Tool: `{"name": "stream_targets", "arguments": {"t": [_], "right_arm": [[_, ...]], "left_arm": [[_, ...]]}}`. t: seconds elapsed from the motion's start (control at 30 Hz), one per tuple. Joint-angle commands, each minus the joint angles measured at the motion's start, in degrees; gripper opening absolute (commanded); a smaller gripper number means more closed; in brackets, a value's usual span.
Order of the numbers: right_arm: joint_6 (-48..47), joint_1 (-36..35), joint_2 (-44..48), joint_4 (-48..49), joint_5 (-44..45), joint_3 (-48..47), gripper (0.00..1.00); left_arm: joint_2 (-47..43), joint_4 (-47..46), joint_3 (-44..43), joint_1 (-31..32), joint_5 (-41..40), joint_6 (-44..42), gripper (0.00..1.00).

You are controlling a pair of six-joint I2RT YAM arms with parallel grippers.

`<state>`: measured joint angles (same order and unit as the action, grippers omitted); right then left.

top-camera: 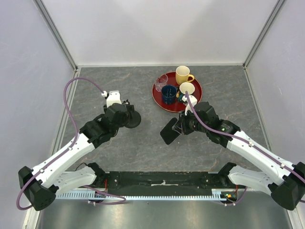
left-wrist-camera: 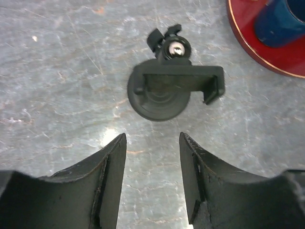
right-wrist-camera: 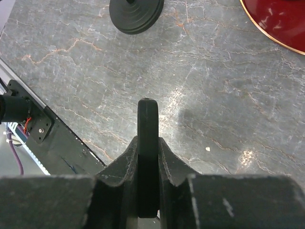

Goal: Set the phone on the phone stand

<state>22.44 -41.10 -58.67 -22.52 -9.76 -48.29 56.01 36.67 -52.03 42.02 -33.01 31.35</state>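
The phone [top-camera: 169, 131] is a thin black slab held off the table, in front of the red tray. My right gripper [top-camera: 183, 125] is shut on it. In the right wrist view the phone [right-wrist-camera: 148, 114] shows edge-on, clamped between the two fingers of that gripper [right-wrist-camera: 148, 140]. The phone stand [top-camera: 132, 119] sits on the table to the phone's left; its round base [left-wrist-camera: 159, 102] and wide cradle [left-wrist-camera: 183, 81] lie just ahead of my left gripper [left-wrist-camera: 152, 137]. That gripper [top-camera: 124, 114] is open, with only bare table between its fingers. It does not touch the stand.
A round red tray [top-camera: 159, 98] at the back right carries a yellow mug [top-camera: 183, 75], a blue cup [top-camera: 168, 93], a white cup [top-camera: 187, 88] and a clear glass [top-camera: 161, 81]. The tray rim [left-wrist-camera: 248, 45] lies right of the stand. White walls enclose three sides of the table.
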Motion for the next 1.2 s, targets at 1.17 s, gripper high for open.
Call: {"name": "stream_targets", "arguments": {"t": [1.17], "right_arm": [[-4.4,-0.2,6.4,9.3,-6.9,0.3,0.0]], "left_arm": [[-1.8,-9.0,1.8,-7.5,10.0,-19.6,0.67]]}}
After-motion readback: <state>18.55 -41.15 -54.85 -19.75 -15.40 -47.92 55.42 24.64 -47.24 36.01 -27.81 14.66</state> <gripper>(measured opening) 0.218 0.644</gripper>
